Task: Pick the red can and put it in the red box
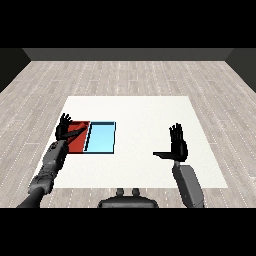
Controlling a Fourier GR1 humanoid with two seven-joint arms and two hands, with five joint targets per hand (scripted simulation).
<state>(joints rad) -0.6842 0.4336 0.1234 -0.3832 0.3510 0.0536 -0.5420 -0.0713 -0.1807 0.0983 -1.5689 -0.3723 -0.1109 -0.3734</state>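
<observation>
Left hand (65,126) spread over red tray (79,142) at frame left; right hand (177,145) spread at right-centre above bench (140,115); light blue tray (101,138) adjoins.

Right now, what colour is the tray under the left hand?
Red tray, beneath the left hand; head view.

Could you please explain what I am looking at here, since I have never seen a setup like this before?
This is a single view from a humanoid robot's head, looking down across a white table. The two grey forearms ending in black hands are its own. The left hand is open, with fingers spread, over the left part of a red tray. The right hand is also open and raised over bare table, holding nothing. A light blue tray lies right beside the red one. The task mentions a red can, but no can shows in this picture.
</observation>
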